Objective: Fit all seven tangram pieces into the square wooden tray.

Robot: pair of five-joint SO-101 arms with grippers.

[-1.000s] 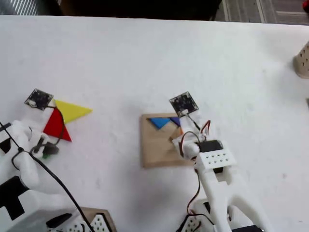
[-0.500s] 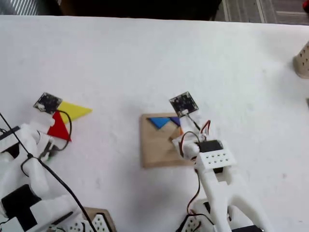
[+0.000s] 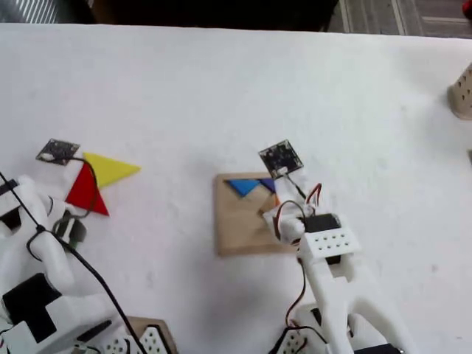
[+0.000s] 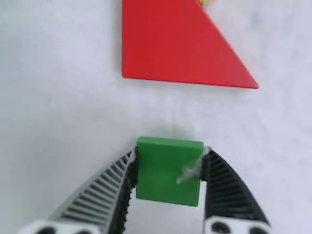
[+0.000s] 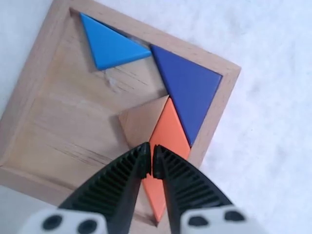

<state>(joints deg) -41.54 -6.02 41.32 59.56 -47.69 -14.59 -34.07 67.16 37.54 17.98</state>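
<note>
My left gripper point(image 4: 168, 153) is shut on a green square point(image 4: 168, 173), just above the white table. A red triangle point(image 4: 170, 44) lies a short way beyond it. In the high view the red triangle point(image 3: 86, 192) touches a yellow triangle point(image 3: 110, 168) at the far left. The square wooden tray point(image 5: 195, 54) holds a light blue triangle point(image 5: 109, 44), a dark blue triangle point(image 5: 190, 92), an orange parallelogram point(image 5: 168, 131) and a wood-coloured triangle point(image 5: 139, 122). My right gripper point(image 5: 151, 148) hangs shut over the orange piece with nothing in it.
The tray point(image 3: 236, 228) sits mid-table under the right arm. A perforated beige object point(image 3: 461, 92) stands at the right edge. The arm bases crowd the near edge. Open white table stretches across the far half.
The left arm swung a little to the right and then back left, still holding the green square. The right arm and the tray's pieces have not moved.
</note>
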